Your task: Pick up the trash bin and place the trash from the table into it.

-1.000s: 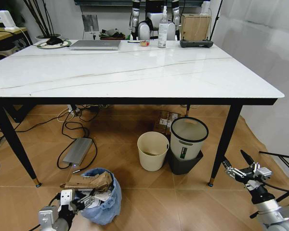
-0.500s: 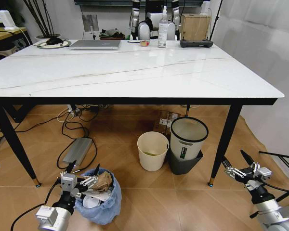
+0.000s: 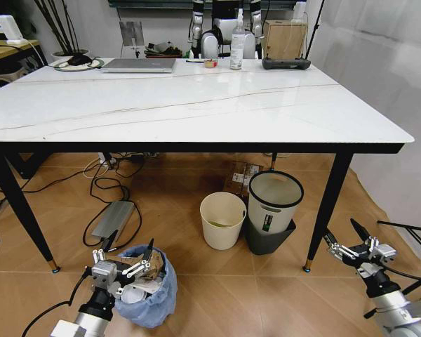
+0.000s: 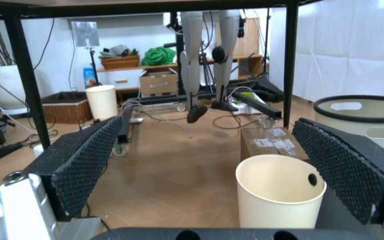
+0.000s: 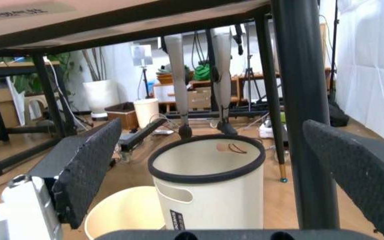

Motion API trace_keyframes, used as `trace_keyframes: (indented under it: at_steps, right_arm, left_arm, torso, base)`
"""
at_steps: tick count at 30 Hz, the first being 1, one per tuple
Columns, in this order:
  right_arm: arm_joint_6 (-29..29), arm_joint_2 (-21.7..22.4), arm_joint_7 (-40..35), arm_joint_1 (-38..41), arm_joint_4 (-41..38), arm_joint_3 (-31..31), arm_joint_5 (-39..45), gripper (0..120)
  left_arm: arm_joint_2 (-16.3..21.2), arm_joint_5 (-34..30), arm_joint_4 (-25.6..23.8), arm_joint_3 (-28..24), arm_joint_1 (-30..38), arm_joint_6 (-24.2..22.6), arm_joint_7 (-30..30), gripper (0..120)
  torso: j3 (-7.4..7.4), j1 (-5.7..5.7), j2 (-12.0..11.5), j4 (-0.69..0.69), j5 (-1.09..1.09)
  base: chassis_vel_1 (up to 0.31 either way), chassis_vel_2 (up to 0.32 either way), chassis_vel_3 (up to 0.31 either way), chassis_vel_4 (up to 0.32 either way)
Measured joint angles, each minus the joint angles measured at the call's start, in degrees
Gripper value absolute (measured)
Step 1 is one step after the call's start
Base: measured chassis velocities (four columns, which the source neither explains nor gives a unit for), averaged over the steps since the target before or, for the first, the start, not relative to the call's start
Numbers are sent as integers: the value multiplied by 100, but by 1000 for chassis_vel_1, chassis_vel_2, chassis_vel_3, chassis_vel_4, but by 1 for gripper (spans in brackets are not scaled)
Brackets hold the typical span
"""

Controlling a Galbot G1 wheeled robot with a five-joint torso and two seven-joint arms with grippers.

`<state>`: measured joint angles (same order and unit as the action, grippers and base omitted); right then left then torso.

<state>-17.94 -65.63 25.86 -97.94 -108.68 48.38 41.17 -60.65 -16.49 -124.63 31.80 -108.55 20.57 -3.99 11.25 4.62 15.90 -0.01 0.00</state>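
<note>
We risk tipping the trash bin [image 3: 149, 289] because our left gripper [image 3: 123, 261], fingers apart, sits over its rim; right gripper [image 3: 346, 241] idles apart

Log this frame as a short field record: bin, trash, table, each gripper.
trash bin: blue-bagged bin on the floor in front of the table, near the robot's left side
trash: brown paper bag and white litter inside the bin
table: marble-look top with no litter visible; laptop and black controller at far edge
left gripper: open, at the bin's rim, holding nothing
right gripper: open, low beside the table's leg, idle
</note>
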Motion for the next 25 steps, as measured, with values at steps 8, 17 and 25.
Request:
trace_keyframes:
  at_steps: [8,17,25]
  right_arm:
    - [0,0,0,0,0,0,0,100]
    - [0,0,0,0,0,0,0,100]
    - [0,0,0,0,0,0,0,100]
  left_arm:
    - [3,-17,4,2,1,-9,-1,100]
    - [7,-29,8,2,1,-29,-11,100]
    - [9,-32,8,1,2,-37,-16,100]
  torso:
    - [0,0,0,0,0]
    - [0,0,0,0,0]
    - [0,0,0,0,0]
  base:
    - [0,0,0,0]
    - [0,0,0,0]
    - [0,0,0,0]
